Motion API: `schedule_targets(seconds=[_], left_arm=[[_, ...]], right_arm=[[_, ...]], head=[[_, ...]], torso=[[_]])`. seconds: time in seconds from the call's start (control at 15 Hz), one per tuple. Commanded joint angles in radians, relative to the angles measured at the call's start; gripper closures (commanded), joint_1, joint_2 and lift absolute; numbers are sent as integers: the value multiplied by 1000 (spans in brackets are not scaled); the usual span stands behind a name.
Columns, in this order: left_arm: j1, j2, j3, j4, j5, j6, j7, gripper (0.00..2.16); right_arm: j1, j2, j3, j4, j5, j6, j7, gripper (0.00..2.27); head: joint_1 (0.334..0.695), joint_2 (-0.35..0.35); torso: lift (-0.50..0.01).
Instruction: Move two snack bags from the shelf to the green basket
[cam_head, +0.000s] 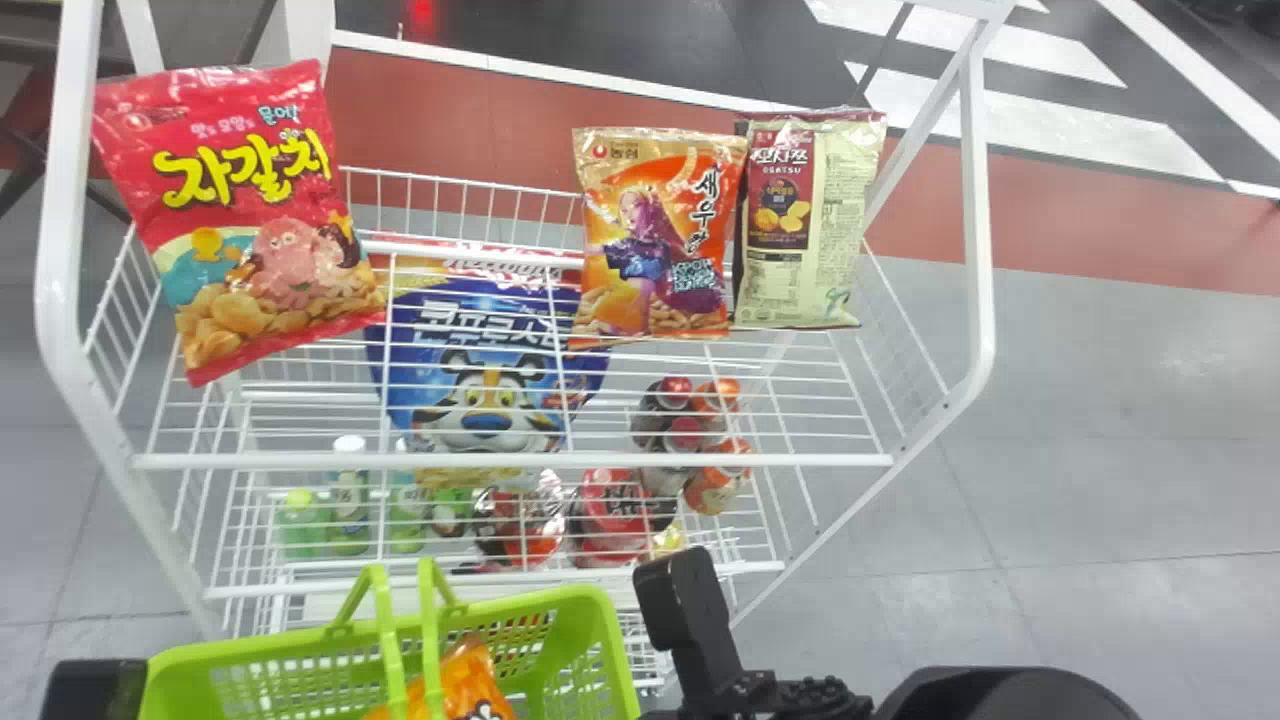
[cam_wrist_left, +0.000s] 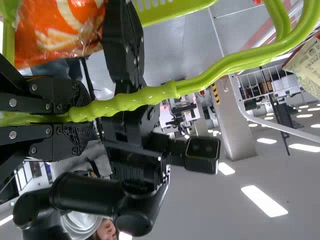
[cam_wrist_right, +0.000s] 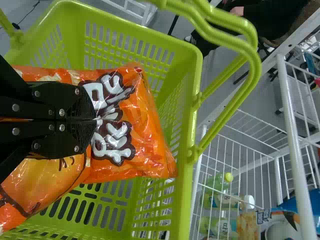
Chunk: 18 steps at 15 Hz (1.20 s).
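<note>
Head view: the white wire shelf (cam_head: 500, 460) carries a red snack bag (cam_head: 240, 220) at 10 o'clock, an orange-gold bag (cam_head: 650, 240) at 12 and a cream bag (cam_head: 820, 220) between 1 and 2, these last two side by side. Below the top wires are a blue cereal bag (cam_head: 485, 370) near the centre toward 9 and bottles (cam_head: 350, 500) at 8. At 7 o'clock sits the green basket (cam_head: 600, 612), its upright handles (cam_head: 389, 640) crossing before the orange snack bag (cam_head: 460, 690) inside. That bag's visible end points roughly to 12 or 1 o'clock. The body of the right pincer (cam_head: 745, 695) is between 5 and 6.

Left wrist view: the left pincer (cam_wrist_left: 84, 114) is clamped on the handles, which run away from it in a long bend. The right pincer's black fingers (cam_wrist_left: 125, 45) are close by the orange snack bag, whose film is crinkled and shiny over a pale printed picture.

Right wrist view: the right pincer (cam_wrist_right: 94, 120) is closed on the orange snack bag, over the basket's slotted interior. The bag's long axis runs from under the pincer toward the basket wall on the shelf side; the handles arch past that wall. The wrapper is glossy orange, creased, with big white lettering edged in dark brown.
</note>
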Motion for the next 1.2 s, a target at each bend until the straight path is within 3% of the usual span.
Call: schedule_targets(seconds=[0.0,0.2,0.33,0.4,0.53,0.87,0.93,1.13], left_arm=[[1,0,-3,-6,-1,0,0,2111],[1,0,-9,-9,-2,0,5,2111],[1,0,-11,-9,-4,0,6,2111],[1,0,-9,-9,-4,0,6,2111],[1,0,-8,-9,-5,0,8,2111],[-5,0,-13,-7,-5,0,9,2111],[-7,0,-14,-6,-5,0,9,2111],[-8,0,-16,-4,-5,0,9,2111]], right_arm=[[-52,0,54,105,37,-69,0,2132],[-101,1,127,266,82,-311,48,2132],[-115,7,144,308,94,-348,63,2105],[-112,4,138,294,94,-336,74,1686],[-87,4,104,213,120,-250,72,-2],[-26,-13,8,-8,203,-54,72,56],[-14,-13,-17,-42,193,-47,77,70],[0,-5,-123,-129,147,-112,83,80]], head=[[695,-279],[695,-243],[695,-175],[695,-161],[695,-149],[695,-254],[695,-311],[695,-350]], torso=[[-18],[-18],[-18],[-18],[-18],[-18],[-18],[-18]])
